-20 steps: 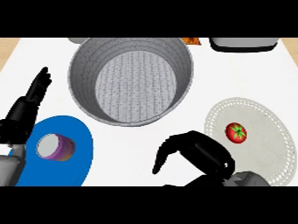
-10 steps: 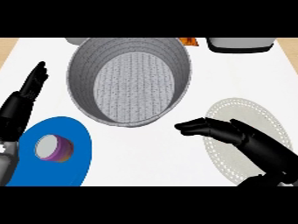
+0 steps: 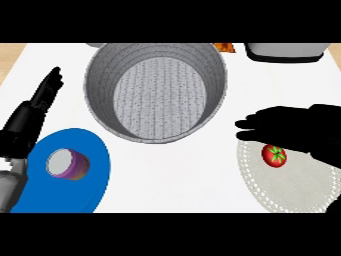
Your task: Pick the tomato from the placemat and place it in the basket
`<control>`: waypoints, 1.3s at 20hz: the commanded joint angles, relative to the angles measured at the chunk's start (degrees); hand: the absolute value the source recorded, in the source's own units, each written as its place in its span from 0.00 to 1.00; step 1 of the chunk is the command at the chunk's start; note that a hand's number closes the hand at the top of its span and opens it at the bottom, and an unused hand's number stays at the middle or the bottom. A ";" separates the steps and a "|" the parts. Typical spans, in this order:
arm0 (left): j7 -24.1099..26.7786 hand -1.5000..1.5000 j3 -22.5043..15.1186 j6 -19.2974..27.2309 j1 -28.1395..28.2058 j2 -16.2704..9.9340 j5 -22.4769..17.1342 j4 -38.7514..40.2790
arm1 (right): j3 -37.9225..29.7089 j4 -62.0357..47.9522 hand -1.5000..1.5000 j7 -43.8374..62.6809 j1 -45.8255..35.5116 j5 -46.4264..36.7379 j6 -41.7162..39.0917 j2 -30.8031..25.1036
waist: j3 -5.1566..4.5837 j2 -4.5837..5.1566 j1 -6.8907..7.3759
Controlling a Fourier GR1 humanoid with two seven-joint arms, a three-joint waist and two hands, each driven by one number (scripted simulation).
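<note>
A small red tomato (image 3: 275, 155) with a green stem lies on the pale round placemat (image 3: 291, 186) at the right. My right hand (image 3: 306, 126) hovers just above and behind it, fingers stretched out toward the left, open, partly covering the placemat's far edge. The grey oval basket (image 3: 156, 90) stands at the middle back, nothing inside it. At the left edge my left hand (image 3: 27, 120) rests open with its fingers pointing up.
A blue plate (image 3: 81, 185) at the lower left carries a small purple cup (image 3: 67, 163). A grey pot-like object (image 3: 285, 51) stands at the back right, with something orange (image 3: 224, 47) beside the basket's far rim.
My right hand has risen and moved further back and right over the placemat, uncovering the tomato it was hiding. The left hand has barely shifted.
</note>
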State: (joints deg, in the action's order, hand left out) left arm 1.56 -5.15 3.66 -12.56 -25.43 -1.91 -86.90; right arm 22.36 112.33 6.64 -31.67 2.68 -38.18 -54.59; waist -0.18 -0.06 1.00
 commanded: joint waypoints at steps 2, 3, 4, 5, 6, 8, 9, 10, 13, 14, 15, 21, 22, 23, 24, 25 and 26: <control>0.22 0.50 0.81 -1.01 -2.08 -0.05 0.12 1.65 | 2.74 -4.26 0.00 -1.93 -6.22 -2.12 -13.14 -4.00 | 0.10 0.38 0.18; -0.42 0.50 0.24 0.57 -2.20 1.64 0.98 2.39 | 1.54 -5.76 0.00 -2.00 -8.81 -1.05 -15.82 -4.27 | 0.09 0.35 0.09; 0.29 0.50 0.32 -0.32 -0.34 1.20 0.71 0.12 | 3.23 -6.41 0.00 -0.92 -9.03 -3.41 -16.06 -1.75 | 0.12 0.23 0.32; 1.05 0.50 2.41 -2.05 -4.69 0.31 -0.43 5.65 | 5.91 -9.07 0.00 -2.10 -9.31 -7.39 -15.63 1.35 | 0.12 0.54 0.15; 0.80 0.50 2.32 -2.20 -1.77 -0.01 -0.17 2.47 | 4.42 -7.68 0.00 -2.28 -7.92 -7.25 -17.49 0.05 | 0.15 0.21 -0.19; 2.11 0.50 1.36 -0.11 -0.71 1.91 2.35 3.13 | 6.20 -9.81 0.00 -1.34 -8.98 -11.26 -17.92 4.09 | 0.15 0.22 -0.17; -2.29 0.50 1.72 -0.99 -1.79 0.99 0.96 -1.30 | 4.90 -12.76 0.00 -7.38 -8.74 -14.61 -19.03 1.41 | 0.22 0.23 0.08; -1.30 0.50 1.73 -0.72 2.22 1.00 1.78 -3.38 | 4.53 -9.91 0.00 -4.89 -6.51 -14.86 -18.64 2.55 | 0.19 0.04 -0.26; -0.86 0.50 3.81 -3.65 1.39 -0.22 -0.03 -3.14 | 4.21 -17.19 0.00 -16.74 -6.42 -23.27 -16.21 2.44 | 0.24 0.26 0.04; 0.05 0.50 2.92 -2.69 -0.08 1.94 0.99 0.34 | 7.15 -19.70 0.00 -12.98 -10.23 -24.07 -17.61 7.69 | 0.18 0.35 0.14; -4.84 0.50 2.51 -1.86 -0.93 1.53 1.52 -4.51 | 8.40 -19.08 0.00 -12.73 -8.14 -26.66 -15.21 8.58 | 0.22 0.23 0.05; 0.06 0.50 4.51 -3.74 -0.07 1.92 2.02 0.11 | 12.87 -24.18 0.00 -23.96 -5.42 -38.58 -9.03 6.58 | 0.21 0.38 -0.21; -0.03 0.50 3.82 -2.80 1.80 2.60 2.92 -1.21 | 13.59 -26.94 0.00 -26.26 -5.89 -40.26 -8.04 5.45 | 0.22 0.39 0.07; 0.78 0.50 4.54 -3.75 0.47 2.18 3.29 1.08 | 13.28 -24.36 0.00 -24.97 -3.79 -40.61 -8.40 6.24 | 0.19 0.23 -0.61; -2.29 0.50 2.34 -2.35 2.05 3.78 4.42 -4.55 | 13.71 -26.16 0.00 -24.19 -4.87 -41.60 -9.12 8.00 | 0.20 0.15 -0.30; -1.70 0.50 2.80 -3.29 1.29 3.74 3.73 -2.27 | 16.58 -25.79 0.00 -22.41 -3.38 -43.88 -6.99 10.22 | 0.20 0.19 -0.38; -0.51 0.50 4.80 -4.21 3.08 2.76 3.03 -3.11 | 13.81 -26.13 0.00 -25.07 -1.90 -44.06 -6.98 7.60 | 0.19 0.10 -0.58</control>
State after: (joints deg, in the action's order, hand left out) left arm 0.60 -1.68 0.57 -10.89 -22.55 1.26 -89.15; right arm 35.55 88.44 -14.01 -35.80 -36.52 -46.24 -46.97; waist 0.02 0.15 0.64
